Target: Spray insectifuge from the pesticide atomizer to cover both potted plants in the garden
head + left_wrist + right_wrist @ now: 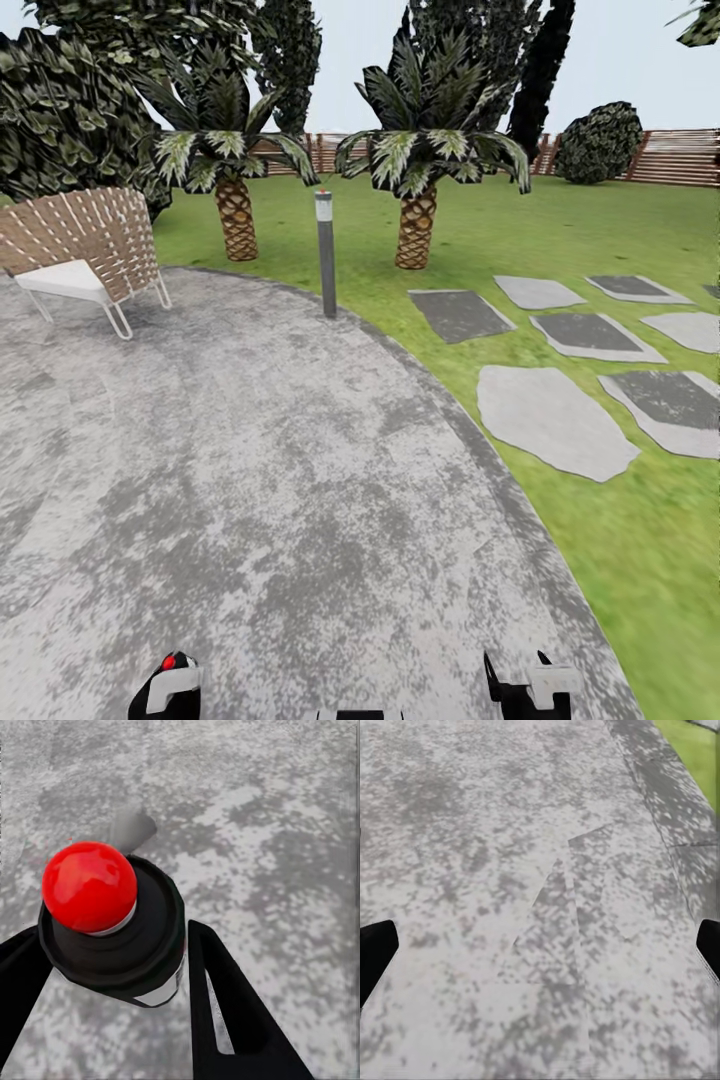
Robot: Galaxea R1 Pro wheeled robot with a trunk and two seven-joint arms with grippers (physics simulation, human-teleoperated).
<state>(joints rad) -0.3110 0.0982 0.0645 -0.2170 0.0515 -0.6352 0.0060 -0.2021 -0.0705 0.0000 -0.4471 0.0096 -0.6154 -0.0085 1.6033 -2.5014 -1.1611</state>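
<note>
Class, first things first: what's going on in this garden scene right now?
The robot stands on the grey patio, facing two palms, a chair and a lamp post. Its left end effector grips the atomizer, which looks black with a red knob on top, above the paving. The right end effector is open and holds nothing.

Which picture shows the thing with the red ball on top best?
The left wrist view: the red-topped bottle looks big and close there, gripped between the left gripper's fingers. The head view catches just a tiny red dot of it at the picture's bottom edge.
</note>
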